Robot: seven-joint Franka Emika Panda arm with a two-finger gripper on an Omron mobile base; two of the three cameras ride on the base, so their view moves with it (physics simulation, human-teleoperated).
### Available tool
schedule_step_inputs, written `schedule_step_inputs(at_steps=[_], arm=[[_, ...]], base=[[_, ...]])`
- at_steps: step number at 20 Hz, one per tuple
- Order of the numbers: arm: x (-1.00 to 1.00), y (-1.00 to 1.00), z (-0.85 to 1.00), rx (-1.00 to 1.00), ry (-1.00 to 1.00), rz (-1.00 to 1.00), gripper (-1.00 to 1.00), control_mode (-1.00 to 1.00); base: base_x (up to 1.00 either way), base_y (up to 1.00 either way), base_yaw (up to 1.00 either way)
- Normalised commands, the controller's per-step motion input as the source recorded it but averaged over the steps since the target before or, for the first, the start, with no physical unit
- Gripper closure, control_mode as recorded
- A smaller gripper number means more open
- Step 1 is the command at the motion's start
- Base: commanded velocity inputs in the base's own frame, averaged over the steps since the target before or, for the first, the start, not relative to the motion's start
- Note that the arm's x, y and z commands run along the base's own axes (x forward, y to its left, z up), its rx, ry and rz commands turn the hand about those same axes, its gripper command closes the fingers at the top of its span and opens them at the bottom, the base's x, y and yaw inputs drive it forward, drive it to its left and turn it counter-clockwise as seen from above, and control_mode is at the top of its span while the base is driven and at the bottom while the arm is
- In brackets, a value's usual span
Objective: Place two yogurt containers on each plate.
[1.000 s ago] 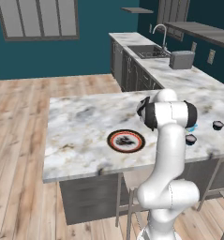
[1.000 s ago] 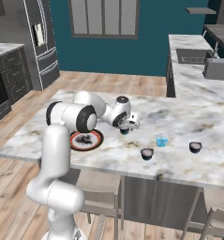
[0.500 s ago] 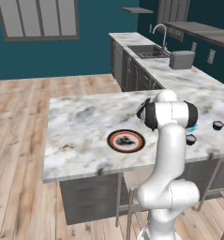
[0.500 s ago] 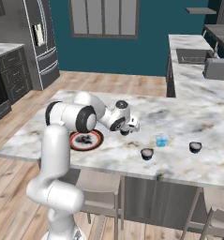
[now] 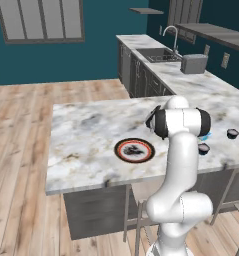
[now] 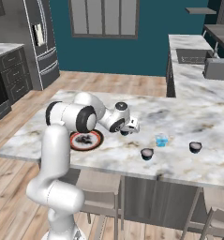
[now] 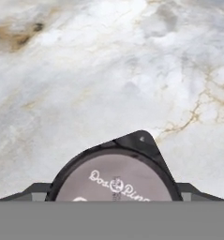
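**A:** Where do things lie, left to right?

**B:** In the right base view, the red-rimmed plate (image 6: pixel 86 140) sits near the counter's (image 6: pixel 188 110) front edge, toward its left end. My tool (image 6: pixel 126 131) hangs just beyond it, over a dark yogurt container (image 7: pixel 115 176). Further right, near the front edge, come another dark tub (image 6: pixel 146 153), the pale blue tub (image 6: pixel 161 140) and a last dark tub (image 6: pixel 195 147).

**A:** Is the tool gripping?

**B:** In the hand view a finger (image 7: pixel 26 192) stands on each side of the pale lid, jaws spread around it. I cannot tell whether they touch it.

**A:** How do I do this step well?

**B:** I judge the tub should stay centred between the fingers, with the close square and gentle so it does not tip. Then lift straight up before carrying it left to the plate, which already bears something dark I cannot make out.
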Motion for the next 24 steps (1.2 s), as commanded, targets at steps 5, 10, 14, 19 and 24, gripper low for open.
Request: schedule_step_inputs(at_steps=[5,10,14,19,24], arm=[[-0.36,0.01,0.06,0.11,0.04,-0.03,1.0,-1.0],[-0.84,0.2,0.43,0.16,-0.01,-0.01,1.0,-1.0],[-0.82,0.57,0.39,0.01,-0.05,0.0,1.0,-1.0],[-0.65,0.87,0.28,-0.06,0.0,0.0,1.0,-1.0],[-0.3,0.93,0.32,-0.11,0.0,0.0,1.0,-1.0]], base=[[0.0,0.0,0.0],[0.0,0.0,0.0],[0.0,0.0,0.0],[0.0,0.0,0.0],[0.0,0.0,0.0]])
